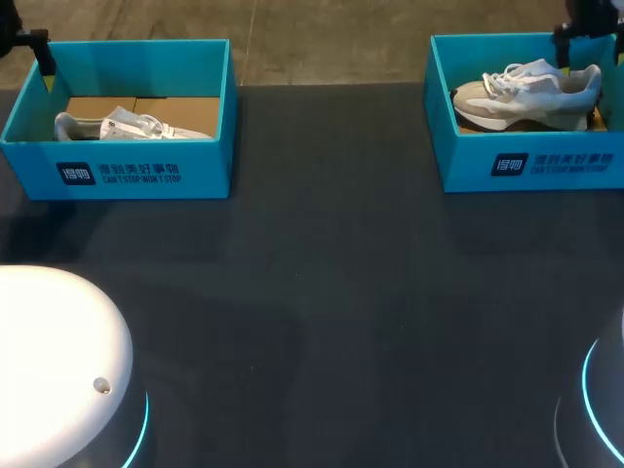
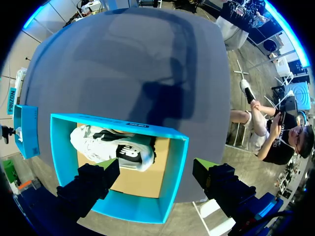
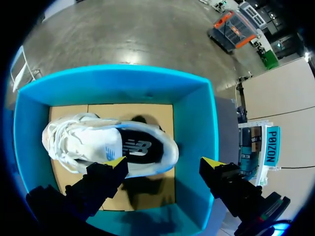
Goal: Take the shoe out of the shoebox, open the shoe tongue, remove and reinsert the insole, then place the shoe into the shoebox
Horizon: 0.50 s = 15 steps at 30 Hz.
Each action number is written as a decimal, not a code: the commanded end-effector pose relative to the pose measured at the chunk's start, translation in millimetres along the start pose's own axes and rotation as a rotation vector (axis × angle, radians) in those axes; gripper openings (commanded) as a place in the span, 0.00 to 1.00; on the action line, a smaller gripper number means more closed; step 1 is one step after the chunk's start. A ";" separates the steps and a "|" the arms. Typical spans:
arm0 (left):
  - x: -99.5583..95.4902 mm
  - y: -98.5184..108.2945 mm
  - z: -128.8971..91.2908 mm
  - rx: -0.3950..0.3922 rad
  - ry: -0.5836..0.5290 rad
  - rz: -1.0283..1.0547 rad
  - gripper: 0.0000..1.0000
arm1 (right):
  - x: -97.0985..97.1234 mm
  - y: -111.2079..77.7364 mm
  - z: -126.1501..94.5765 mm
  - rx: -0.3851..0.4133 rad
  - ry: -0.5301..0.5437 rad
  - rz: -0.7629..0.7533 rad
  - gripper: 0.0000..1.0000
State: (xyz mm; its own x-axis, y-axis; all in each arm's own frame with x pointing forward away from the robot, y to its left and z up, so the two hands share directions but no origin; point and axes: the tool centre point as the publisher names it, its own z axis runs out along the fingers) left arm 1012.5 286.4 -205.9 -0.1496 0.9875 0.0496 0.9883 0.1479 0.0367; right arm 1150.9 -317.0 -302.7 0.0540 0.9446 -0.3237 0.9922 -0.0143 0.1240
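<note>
Two teal shoeboxes stand at the table's far edge. The left shoebox (image 1: 117, 161) holds a white shoe (image 1: 127, 125) lying low on its cardboard floor. The right shoebox (image 1: 526, 161) holds a white and beige shoe (image 1: 526, 90). My left gripper (image 1: 43, 60) hangs over the left box's far left corner. In the left wrist view it (image 2: 157, 168) is open above the box (image 2: 172, 167), with the shoe (image 2: 110, 147) ahead of one finger. My right gripper (image 3: 165, 164) is open above the right box (image 3: 197, 123), one fingertip close to the shoe's (image 3: 108, 145) heel opening.
The dark table (image 1: 322, 283) stretches between the boxes and toward the front. The arms' round bases sit at the front left (image 1: 58, 361) and front right (image 1: 600, 400). The right shoebox (image 2: 27, 130) also shows in the left wrist view.
</note>
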 end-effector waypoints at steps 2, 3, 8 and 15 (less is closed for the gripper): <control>0.1 -1.6 -0.3 -0.003 0.002 -0.001 1.00 | 0.3 12.8 11.9 0.040 0.007 -0.008 0.88; 0.1 -1.6 -0.3 -0.003 0.002 -0.001 1.00 | 0.3 13.2 13.7 0.045 0.007 -0.010 0.86; 0.1 -1.6 -0.3 -0.003 0.002 -0.001 1.00 | -1.1 13.8 19.9 0.061 0.011 -0.010 0.59; 0.1 -1.6 -0.3 -0.003 0.002 -0.001 1.00 | -0.3 13.8 27.9 0.073 0.011 -0.018 0.69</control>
State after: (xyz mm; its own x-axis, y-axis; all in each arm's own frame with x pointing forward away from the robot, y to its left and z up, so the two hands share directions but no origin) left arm 1012.5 286.4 -205.9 -0.1496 0.9875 0.0496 0.9883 0.1479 0.0367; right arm 1159.9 -324.9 -323.2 0.0355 0.9478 -0.3169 0.9977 -0.0153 0.0660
